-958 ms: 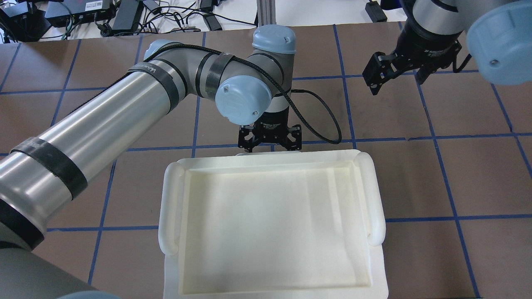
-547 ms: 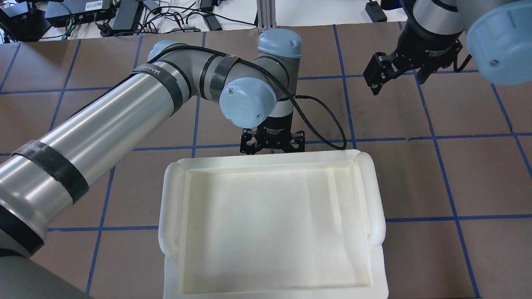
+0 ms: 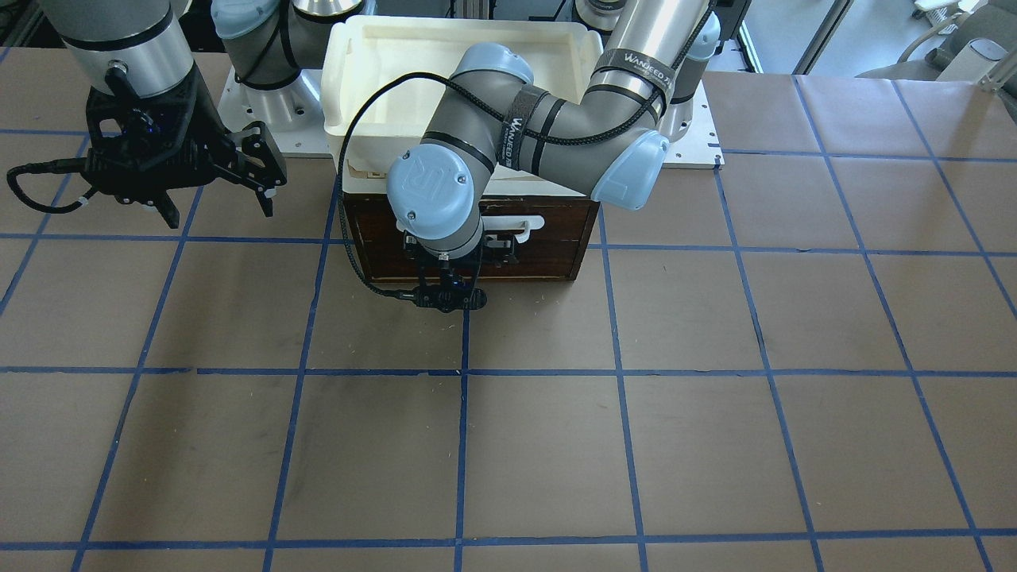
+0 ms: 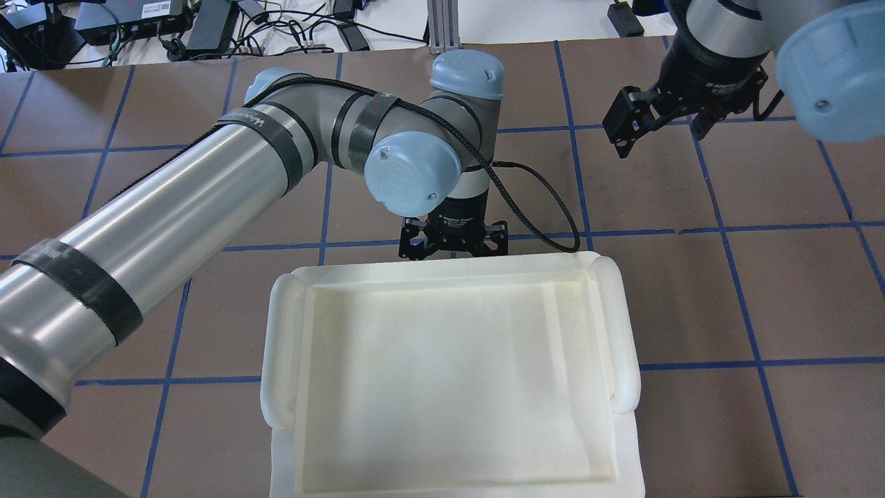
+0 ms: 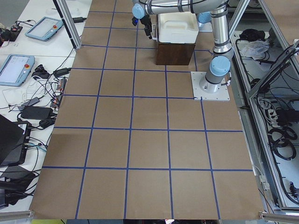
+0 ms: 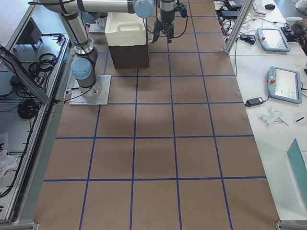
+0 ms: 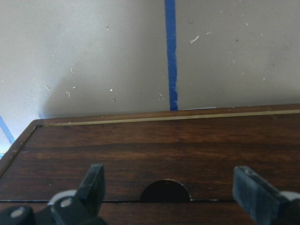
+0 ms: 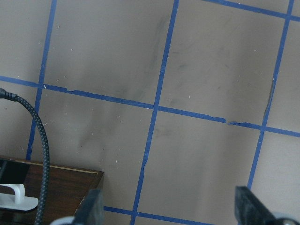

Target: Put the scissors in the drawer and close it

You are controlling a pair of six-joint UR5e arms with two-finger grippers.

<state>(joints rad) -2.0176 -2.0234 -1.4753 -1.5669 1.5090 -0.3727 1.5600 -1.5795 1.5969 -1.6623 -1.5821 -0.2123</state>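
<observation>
Left gripper (image 4: 454,247): mine, at the dark brown wooden front of the shallow drawer (image 3: 548,248); my two fingers (image 7: 91,187) stand wide apart with nothing between them; whether they touch the wood I cannot tell.
Right gripper (image 3: 218,202): raised over the table off to my right of the case; jaws spread and empty.
Drawer: pushed in, its front flush with the dark brown case (image 3: 589,238); its white bar handle (image 3: 531,226) juts out just beside my left wrist.
Scissors: in no view; I cannot tell where they lie.
White plastic tub (image 4: 280,346): rests on top of the case; its far rim hides my left fingertips in the overhead view.
Black braided cable (image 4: 546,200): loops from my left wrist over the table.
Table (image 3: 715,397): brown sheet surface divided by a grid of blue tape lines.
</observation>
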